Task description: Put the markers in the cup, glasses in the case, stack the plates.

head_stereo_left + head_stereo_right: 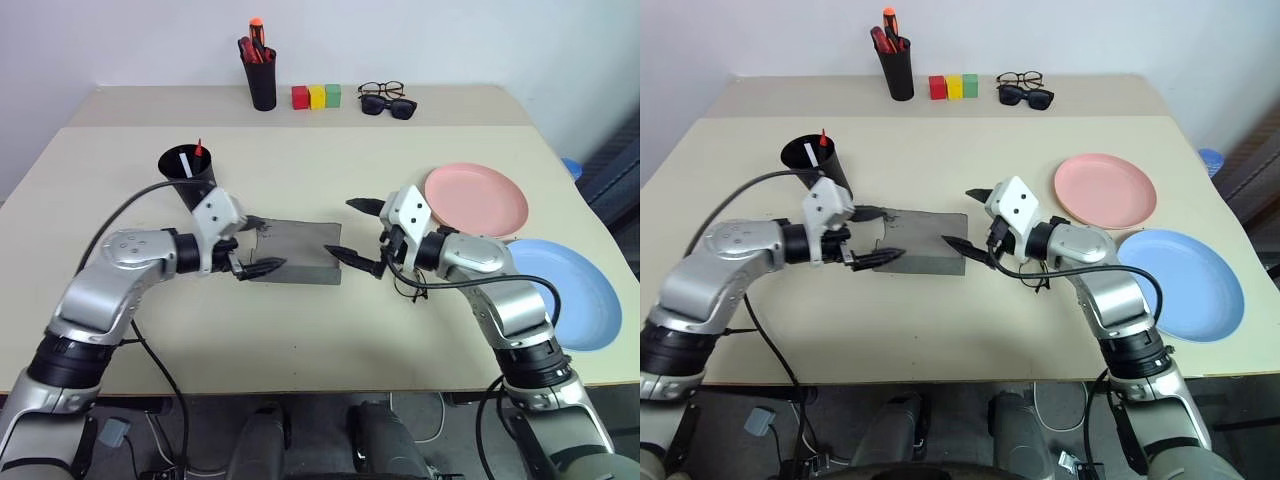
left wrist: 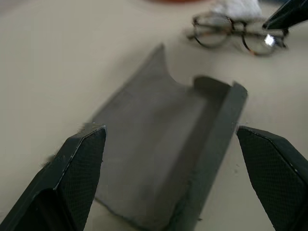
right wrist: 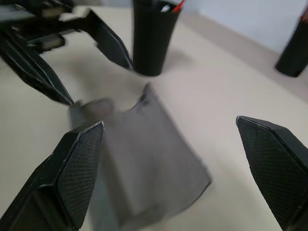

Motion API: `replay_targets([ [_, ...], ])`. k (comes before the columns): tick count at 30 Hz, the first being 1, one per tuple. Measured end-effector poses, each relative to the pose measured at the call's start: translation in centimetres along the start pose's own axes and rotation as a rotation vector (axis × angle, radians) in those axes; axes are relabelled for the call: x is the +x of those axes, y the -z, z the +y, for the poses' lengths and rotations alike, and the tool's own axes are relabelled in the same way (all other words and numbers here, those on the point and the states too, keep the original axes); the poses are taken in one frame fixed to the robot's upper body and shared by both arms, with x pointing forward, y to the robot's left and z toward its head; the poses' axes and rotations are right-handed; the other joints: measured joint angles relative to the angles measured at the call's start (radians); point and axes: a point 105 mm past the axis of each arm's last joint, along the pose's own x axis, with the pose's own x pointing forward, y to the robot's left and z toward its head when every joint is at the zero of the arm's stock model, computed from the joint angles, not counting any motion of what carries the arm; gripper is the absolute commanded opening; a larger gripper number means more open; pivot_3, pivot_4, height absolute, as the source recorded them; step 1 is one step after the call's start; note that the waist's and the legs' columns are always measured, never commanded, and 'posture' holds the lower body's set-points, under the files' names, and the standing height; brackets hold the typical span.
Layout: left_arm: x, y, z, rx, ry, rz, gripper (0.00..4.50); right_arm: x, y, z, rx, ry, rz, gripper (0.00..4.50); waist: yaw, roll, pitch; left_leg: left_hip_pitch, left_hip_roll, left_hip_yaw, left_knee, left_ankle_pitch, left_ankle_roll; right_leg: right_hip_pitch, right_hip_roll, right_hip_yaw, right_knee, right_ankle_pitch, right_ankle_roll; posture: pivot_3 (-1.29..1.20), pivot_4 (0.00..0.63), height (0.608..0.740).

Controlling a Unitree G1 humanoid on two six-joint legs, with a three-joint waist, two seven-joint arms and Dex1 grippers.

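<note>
Both grippers spread wide, gripping nothing: left gripper (image 1: 255,245) at the case's (image 1: 300,252) left end, right gripper (image 1: 362,235) at its right end. Case lies mid-table, flap open, long axis left-right. Glasses (image 2: 236,33) on the table under the right wrist. Cup (image 1: 190,177) with markers (image 1: 198,152) behind left. Pink plate (image 1: 476,198) and blue plate (image 1: 570,292) side by side, unstacked.

My left gripper (image 1: 256,245) and right gripper (image 1: 362,232) face each other low in front of me, both with jaws wide apart, both arms bent inward.
</note>
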Motion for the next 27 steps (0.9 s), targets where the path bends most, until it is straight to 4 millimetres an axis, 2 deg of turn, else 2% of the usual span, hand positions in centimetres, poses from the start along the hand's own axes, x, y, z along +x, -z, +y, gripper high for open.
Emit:
replay_targets([
  [6, 2.4, 3.3, -1.0, 0.026, 0.135, 0.179, 4.42, -0.7, 0.7, 0.9, 0.015, -0.001, 0.022, 4.5, -0.003, 0.0, 0.0, 0.0, 0.0, 0.001, 0.0, 0.0, 0.0, 0.0, 0.001, 0.0, 0.0, 0.0, 0.0, 0.0, 0.15, 0.74],
  [7, 2.8, 3.5, -1.2, 0.02, 0.161, 0.188, 4.19, -0.8, 0.7, 1.0, 0.017, 0.004, 0.023, 4.5, -0.001, 0.0, 0.0, 0.0, 0.0, 0.001, 0.001, 0.0, 0.0, -0.001, 0.001, 0.0, 0.0, 0.0, 0.0, 0.0, 0.15, 0.74],
  [10, 3.4, 3.4, -1.3, 0.011, 0.212, 0.186, 3.17, -0.9, 0.7, 1.1, 0.017, 0.014, 0.021, 4.5, 0.0, 0.0, 0.0, -0.001, 0.0, 0.001, 0.001, 0.0, 0.0, 0.0, 0.0, 0.0, 0.0, 0.0, 0.0, 0.0, 0.15, 0.74],
  [14, 3.4, 3.4, -1.3, 0.016, 0.252, 0.198, 1.06, -1.2, 0.9, 1.6, 0.024, 0.028, 0.027, 4.5, 0.0, 0.0, 0.0, -0.001, 0.0, 0.0, 0.001, 0.0, 0.0, 0.0, 0.0, 0.0, 0.0, 0.0, 0.0, 0.0, 0.15, 0.74],
  [16, 3.5, 3.4, -1.6, 0.008, 0.276, 0.194, 0.17, -1.4, 1.1, 1.7, 0.028, 0.031, 0.04, 4.5, 0.0, 0.0, 0.0, -0.001, 0.0, 0.0, 0.002, 0.0, 0.0, 0.0, 0.0, 0.0, 0.0, 0.0, 0.0, 0.0, 0.15, 0.74],
  [17, 3.4, 3.3, -1.6, 0.009, 0.284, 0.19, 0.04, -1.6, 1.3, 1.8, 0.027, 0.032, 0.049, 4.5, 0.0, 0.0, 0.0, -0.001, 0.0, 0.0, 0.002, 0.0, 0.0, 0.0, 0.0, 0.0, 0.0, 0.0, 0.0, 0.0, 0.15, 0.74],
  [23, 3.3, 3.3, -1.9, 0.014, 0.311, 0.198, 0.04, -2.9, 1.3, 0.8, 0.009, 0.081, 0.078, 4.5, 0.001, 0.0, 0.0, -0.001, 0.0, -0.001, 0.002, 0.0, 0.001, 0.0, 0.0, 0.0, 0.0, 0.0, 0.0, 0.0, 0.15, 0.74],
  [27, 3.0, 3.3, -3.2, 0.025, 0.371, 0.194, 0.04, -4.0, 1.6, 0.0, 0.002, 0.115, 0.11, 4.5, 0.0, 0.0, 0.0, -0.001, 0.0, -0.001, 0.002, 0.0, 0.001, 0.0, 0.0, 0.0, 0.0, 0.0, 0.0, 0.0, 0.15, 0.74],
])
